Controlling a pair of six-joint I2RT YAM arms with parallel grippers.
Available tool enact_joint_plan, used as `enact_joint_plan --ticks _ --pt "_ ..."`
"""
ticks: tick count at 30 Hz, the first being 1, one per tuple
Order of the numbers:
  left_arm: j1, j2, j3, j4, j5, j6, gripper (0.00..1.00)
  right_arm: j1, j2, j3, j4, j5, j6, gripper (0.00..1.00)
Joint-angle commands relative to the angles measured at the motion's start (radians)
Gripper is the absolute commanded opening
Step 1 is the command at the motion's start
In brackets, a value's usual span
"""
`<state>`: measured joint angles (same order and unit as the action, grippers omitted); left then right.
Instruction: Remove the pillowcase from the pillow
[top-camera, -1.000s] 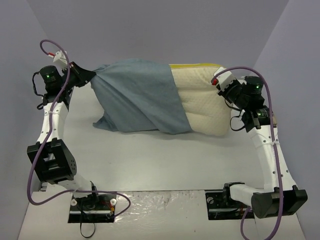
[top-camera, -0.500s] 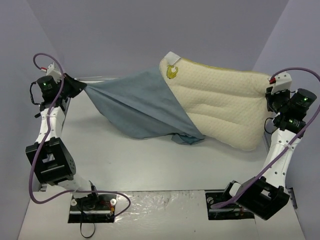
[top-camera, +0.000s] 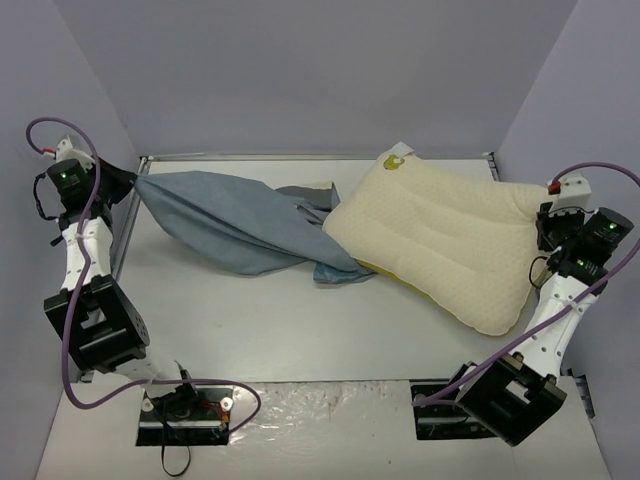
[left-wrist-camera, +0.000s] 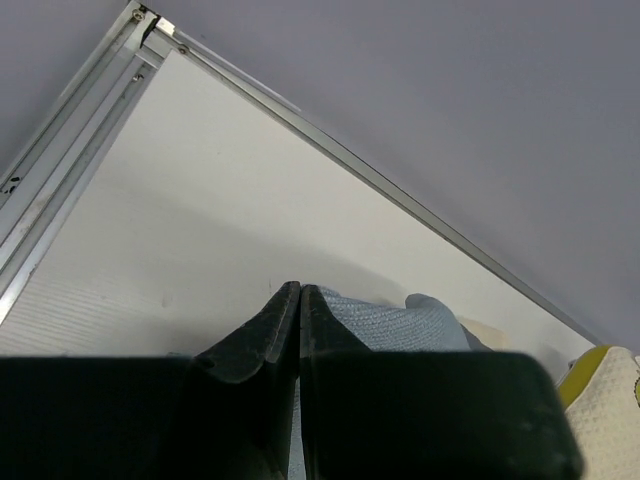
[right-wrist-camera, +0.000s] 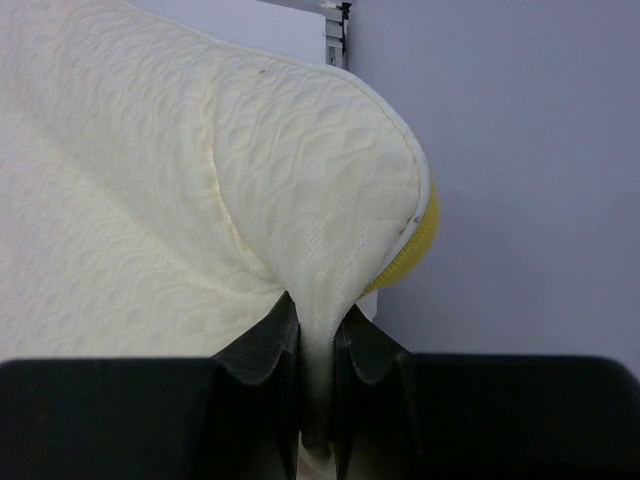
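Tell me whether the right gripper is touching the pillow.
Touching. In the right wrist view the right gripper pinches a fold of the pillow at its corner.

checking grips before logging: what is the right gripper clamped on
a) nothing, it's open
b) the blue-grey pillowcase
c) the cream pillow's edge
c, the right gripper is shut on a fold at the edge of the pillow in its wrist view; the left gripper has the pillowcase.

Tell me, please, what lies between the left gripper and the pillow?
In the top external view, only the blue-grey pillowcase lies there, pinched by the left gripper and reaching the pillow at its left edge.
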<state>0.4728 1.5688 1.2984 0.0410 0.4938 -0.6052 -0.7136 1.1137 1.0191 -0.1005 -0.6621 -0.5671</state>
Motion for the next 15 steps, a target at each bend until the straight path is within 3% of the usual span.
enact_joint_plan --ticks 1,4,8,10,12,15 --pt "0.007 -0.026 0.033 0.02 -0.055 0.002 0.02 -0.009 -0.055 0.01 0.143 0.067 0.038 0.0" --pt "0.021 -0.038 0.056 -0.035 -0.116 0.031 0.02 -0.073 -0.061 0.003 0.211 0.133 0.166 0.0" --pt "0.026 -0.053 0.071 -0.03 -0.153 0.007 0.02 -0.126 -0.074 0.001 0.217 0.079 0.196 0.0" --pt "-0.009 -0.033 0.099 -0.007 -0.103 -0.008 0.02 -0.127 -0.077 -0.001 0.142 -0.072 0.118 0.0" --pt "-0.055 0.006 0.146 -0.007 0.003 -0.001 0.02 -0.098 -0.068 0.013 -0.024 -0.236 -0.05 0.09" --pt "-0.172 0.049 0.214 -0.088 0.103 0.056 0.06 0.05 -0.077 0.01 -0.073 -0.176 -0.089 0.24"
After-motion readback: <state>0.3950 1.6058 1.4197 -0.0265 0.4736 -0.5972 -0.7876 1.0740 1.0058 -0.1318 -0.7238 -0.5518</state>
